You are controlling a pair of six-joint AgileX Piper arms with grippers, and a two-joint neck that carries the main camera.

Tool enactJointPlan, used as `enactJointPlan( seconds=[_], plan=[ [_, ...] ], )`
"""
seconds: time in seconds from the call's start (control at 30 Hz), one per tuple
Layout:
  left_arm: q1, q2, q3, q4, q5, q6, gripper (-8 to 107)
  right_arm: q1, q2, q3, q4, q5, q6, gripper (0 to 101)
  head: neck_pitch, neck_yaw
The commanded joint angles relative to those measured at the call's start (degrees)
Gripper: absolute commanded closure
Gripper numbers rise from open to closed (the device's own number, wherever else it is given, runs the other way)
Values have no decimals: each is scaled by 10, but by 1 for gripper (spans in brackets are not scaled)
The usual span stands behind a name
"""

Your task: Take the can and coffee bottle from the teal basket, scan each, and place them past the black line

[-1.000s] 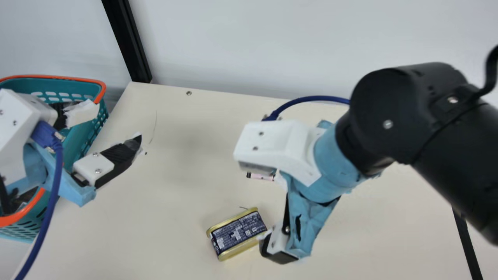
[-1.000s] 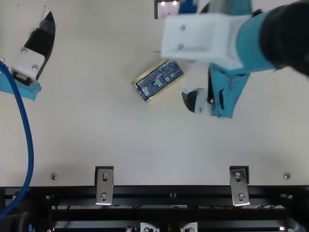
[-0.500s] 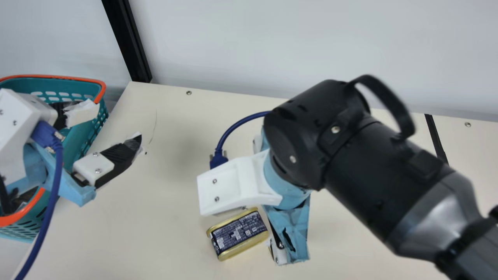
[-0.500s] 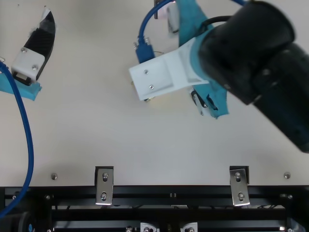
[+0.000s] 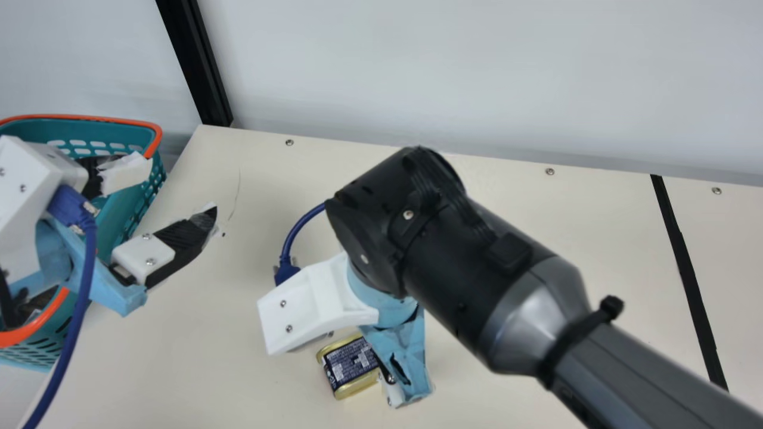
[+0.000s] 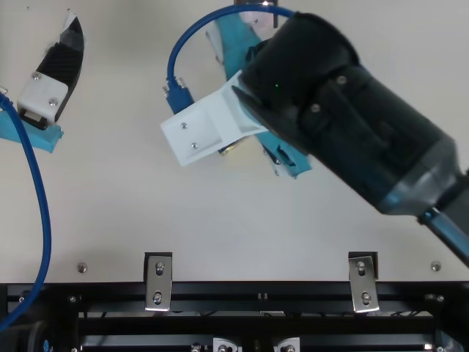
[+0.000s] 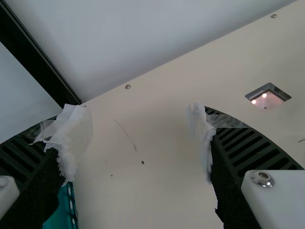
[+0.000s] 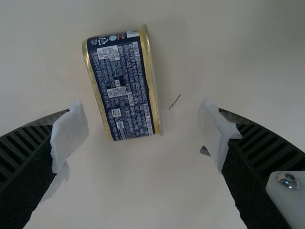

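My left gripper (image 5: 170, 193) is open at the teal basket (image 5: 156, 140), one finger over it and one over the table; in the left wrist view my left gripper (image 7: 138, 138) has nothing between its fingers. The blue-and-gold can (image 5: 347, 364) lies on the table, partly hidden by my right gripper (image 5: 400, 363). In the right wrist view my right gripper (image 8: 143, 124) stands open, and the can (image 8: 123, 86) lies beyond the fingertips, not gripped. The black line (image 5: 685, 268) crosses the table at the main view's right.
A scanner window (image 7: 268, 100) with pink lights is set in the table. Blue cables loop from both wrists, and the right forearm (image 5: 477, 268) stretches over the middle of the table. A black post (image 5: 199, 65) rises at the back left corner.
My right arm has swung left in the main view, bringing its gripper over toward the can and uncovering more of the black line. The left arm and the can have stayed put.
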Motion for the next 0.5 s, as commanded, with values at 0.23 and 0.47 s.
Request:
enactJointPlan(
  seconds=[0.23,0.47],
  plan=[
    [0,0,0,0,0,0,9,-1,21,11,24,-25,-4,0,-1,-4],
    [0,0,0,0,0,0,9,-7,28,28,36,-42,-1,0,-1,-4]
  ],
)
